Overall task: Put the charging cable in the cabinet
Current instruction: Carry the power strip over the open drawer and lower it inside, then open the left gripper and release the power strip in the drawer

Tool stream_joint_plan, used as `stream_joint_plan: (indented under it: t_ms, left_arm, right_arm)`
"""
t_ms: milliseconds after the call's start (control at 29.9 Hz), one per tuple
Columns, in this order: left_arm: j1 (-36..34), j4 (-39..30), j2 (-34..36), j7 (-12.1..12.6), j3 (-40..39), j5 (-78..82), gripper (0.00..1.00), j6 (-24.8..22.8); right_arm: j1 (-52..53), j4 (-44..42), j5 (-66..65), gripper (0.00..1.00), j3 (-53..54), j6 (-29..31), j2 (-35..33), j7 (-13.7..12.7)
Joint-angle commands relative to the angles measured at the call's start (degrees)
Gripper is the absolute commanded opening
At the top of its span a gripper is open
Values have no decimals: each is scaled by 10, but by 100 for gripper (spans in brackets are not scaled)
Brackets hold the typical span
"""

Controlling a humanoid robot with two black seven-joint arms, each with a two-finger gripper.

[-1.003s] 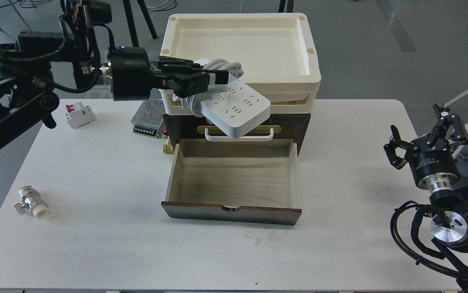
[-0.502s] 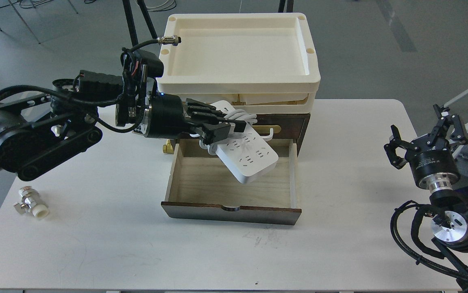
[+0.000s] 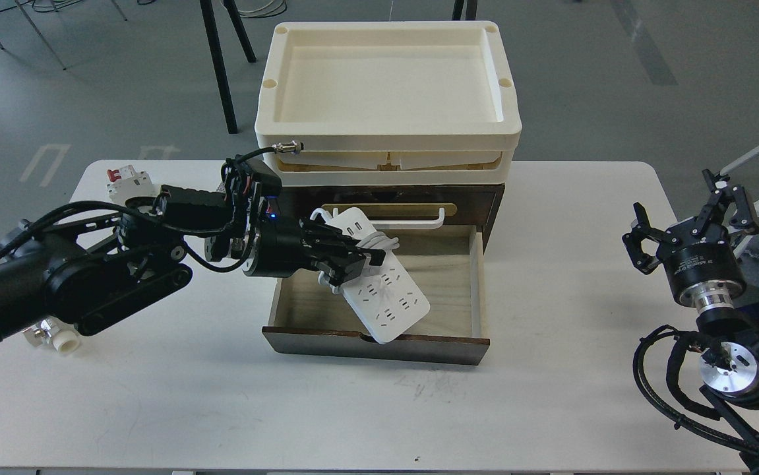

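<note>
The charging cable (image 3: 386,303), a flat white power strip with its cord coiled at one end, hangs tilted above the open drawer. Its lower end is close to the drawer's front wall. My left gripper (image 3: 346,260) is shut on the coiled end and reaches in from the left over the drawer's left side. The cabinet (image 3: 478,198) is a dark brown drawer unit with its pale wood drawer (image 3: 445,297) pulled out toward me. My right gripper (image 3: 682,214) is open and empty at the table's right edge, far from the cabinet.
Cream plastic trays (image 3: 386,138) are stacked on top of the cabinet. A white circuit breaker (image 3: 122,185) lies at the back left, and a small valve fitting (image 3: 56,336) peeks out under my left arm. The cabinet's upper drawer has a white handle (image 3: 419,224).
My left gripper has come down and toward me with the charging cable, from in front of the trays to just above the open drawer. The right arm has not moved.
</note>
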Motion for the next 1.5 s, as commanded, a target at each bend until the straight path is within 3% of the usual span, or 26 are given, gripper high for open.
stream_joint_plan:
  t_ms: [0, 401, 836, 903, 1070, 1170, 1471]
  left_arm:
    - [0, 24, -14, 0, 1, -1, 0, 0]
    - [1, 99, -64, 0, 16, -2, 1, 24]
    - [26, 66, -60, 0, 16, -2, 6, 29]
    - [31, 65, -62, 0, 16, -3, 11, 29]
    - [33, 68, -63, 0, 12, -8, 36, 26]
    - [33, 70, -63, 0, 10, -11, 67, 25]
    - [35, 72, -62, 0, 11, -68, 95, 13]
  right_arm:
    - [0, 0, 0, 99, 0, 0, 0, 0]
    - [0, 0, 0, 99, 0, 0, 0, 0]
    - [0, 0, 0, 99, 1, 0, -1, 0]
    - [0, 0, 0, 99, 1, 0, 0, 0]
    - [0, 0, 0, 99, 1, 0, 0, 0]
    - [0, 0, 0, 99, 1, 0, 0, 0]
    - [0, 0, 0, 99, 1, 0, 0, 0]
